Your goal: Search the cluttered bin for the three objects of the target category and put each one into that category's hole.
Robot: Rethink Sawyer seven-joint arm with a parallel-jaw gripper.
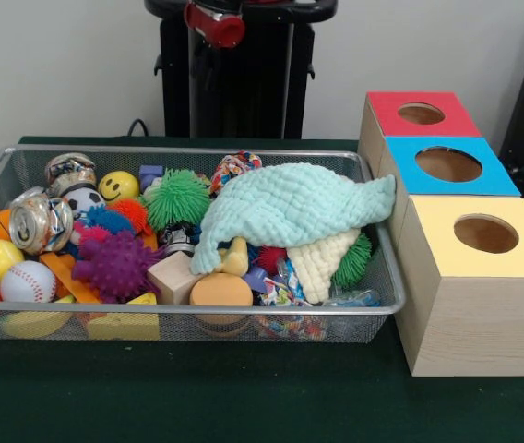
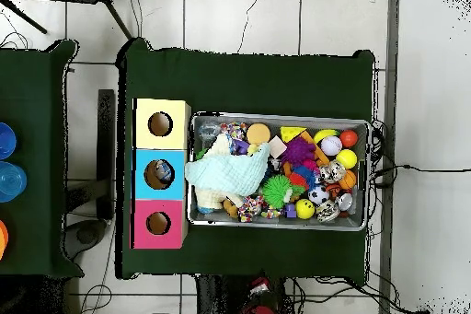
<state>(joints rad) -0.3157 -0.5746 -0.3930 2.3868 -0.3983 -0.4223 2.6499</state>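
Arm drawn back, bin full, target category not shown

Nearest in the front view lies the green cloth-covered table [image 1: 244, 397], bare along its near edge. On it stands the silver wire-mesh bin [image 1: 179, 318], long axis running left to right, and just beside its right end stand three wooden boxes in a row going away: the yellow-topped box [image 1: 483, 277], then the blue-topped box [image 1: 451, 166], then the red-topped box [image 1: 421, 113], each with one round hole on top. In the overhead view something small seems to lie inside the blue hole [image 2: 159, 174]; I cannot tell what it is.

Inside the bin, the pale green knitted cloth [image 1: 290, 208] covers the right half and hangs over the rim toward the boxes, so it hides what is under it. The left half is open: a white baseball [image 1: 28, 281], a purple spiky ball [image 1: 114, 265], a crushed metal can [image 1: 41, 221], a yellow smiley ball [image 1: 118, 185], a green stringy ball [image 1: 177, 197].

Farthest, the red end effector [image 1: 214, 22] is high at the top edge, above and behind the bin's middle, well apart from everything. I cannot tell how it stands, and nothing appears to be in its hold. Which category is wanted is not visible. In my judgement the cloth is the main obstacle for searching.
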